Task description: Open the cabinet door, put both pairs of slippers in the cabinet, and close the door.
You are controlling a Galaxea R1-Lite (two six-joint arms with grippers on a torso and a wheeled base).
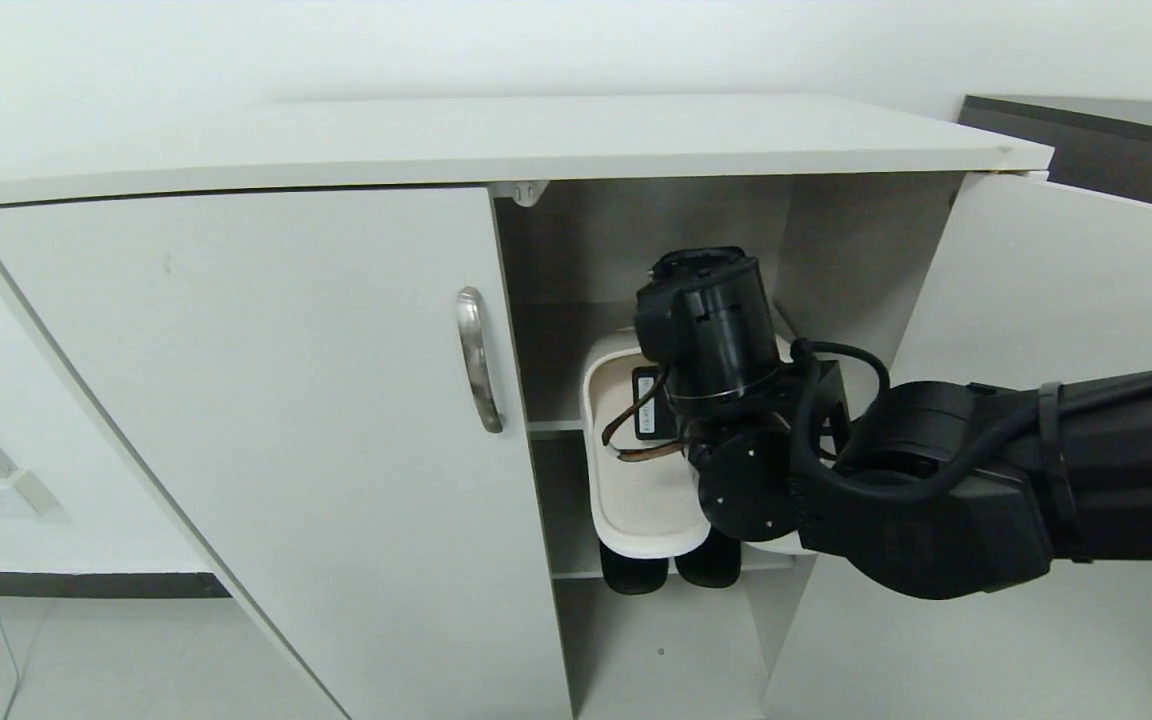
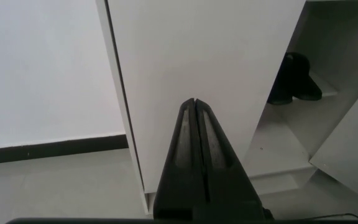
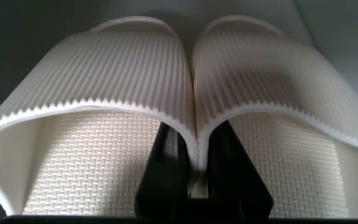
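Centrally, the white cabinet (image 1: pixel 536 140) stands with its left door (image 1: pixel 236 400) shut, a metal handle (image 1: pixel 476 360) near that door's inner edge, and its right door (image 1: pixel 1036 290) swung wide open. My right fingers (image 3: pixel 173 168) are clamped on the pair of white slippers (image 1: pixel 636 500), one finger inside each slipper beneath its ribbed strap, so that the two adjoining inner walls are pinched between them. The white slippers (image 3: pixel 104 81) lie side by side and touching, toes toward the back of the open compartment and heels toward me. They are held at the level of the middle shelf (image 1: pixel 554 425), with the heels projecting forward past its front edge; whether their soles rest on that shelf I cannot tell. Just below them, the black slippers (image 1: pixel 666 570) sit together on the lower shelf (image 1: pixel 576 573), heels at its front edge; in the left wrist view the same black slippers (image 2: pixel 294 81) appear inside the open compartment. My left fingers (image 2: pixel 194 143) are pressed together with nothing between them, held low in front of the outer face of the shut door (image 2: pixel 191 56), near its outer edge, above the pale floor (image 2: pixel 55 180) and beside a white wall (image 2: pixel 42 62).
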